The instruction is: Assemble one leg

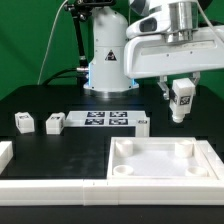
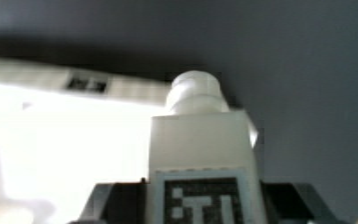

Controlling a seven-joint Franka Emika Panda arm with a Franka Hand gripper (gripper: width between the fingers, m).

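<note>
My gripper (image 1: 181, 92) is shut on a white leg (image 1: 181, 101) with a black-and-white tag on its side. It hangs in the air above the far right corner of the large white panel (image 1: 163, 160). In the wrist view the held leg (image 2: 201, 140) points away from the camera, its round tip over the black table beside the panel (image 2: 51, 110); the dark fingers (image 2: 119, 200) clamp its tagged end. Two more legs (image 1: 22, 122) (image 1: 54, 123) lie on the table at the exterior view's left. A third (image 1: 143, 124) stands by the marker board.
The marker board (image 1: 103, 119) lies flat in the middle of the black table, behind the panel. A white L-shaped border (image 1: 30, 170) runs along the front left. The robot base (image 1: 108, 60) stands behind the board.
</note>
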